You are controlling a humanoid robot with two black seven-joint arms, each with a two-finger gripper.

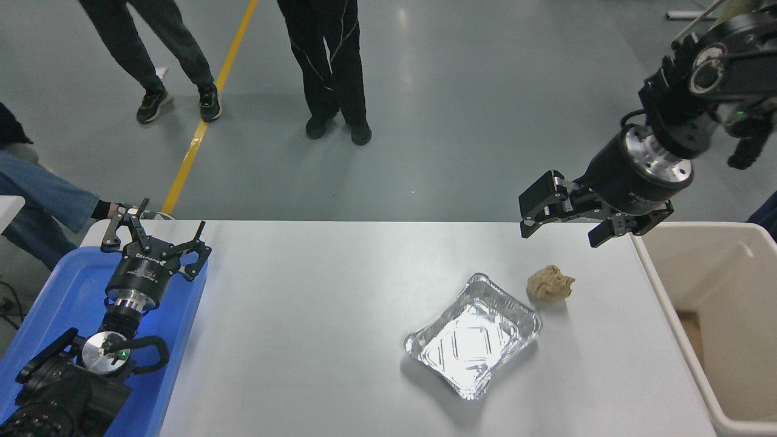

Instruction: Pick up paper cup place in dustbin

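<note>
The paper cup is out of view. The cream dustbin [668,285] stands at the table's right edge; its near part shows a brown patch inside. My right gripper [564,227] is open and empty, raised above the table's far right corner, left of the dustbin's far rim and above and behind the crumpled brown paper ball [549,283]. My left gripper [155,237] is parked open over the blue tray [54,303] at the lower left.
A silver foil tray [473,335] lies on the white table [315,328] right of centre, the paper ball just behind its right corner. Several people stand on the grey floor beyond the table; a seated person's leg is at the far left.
</note>
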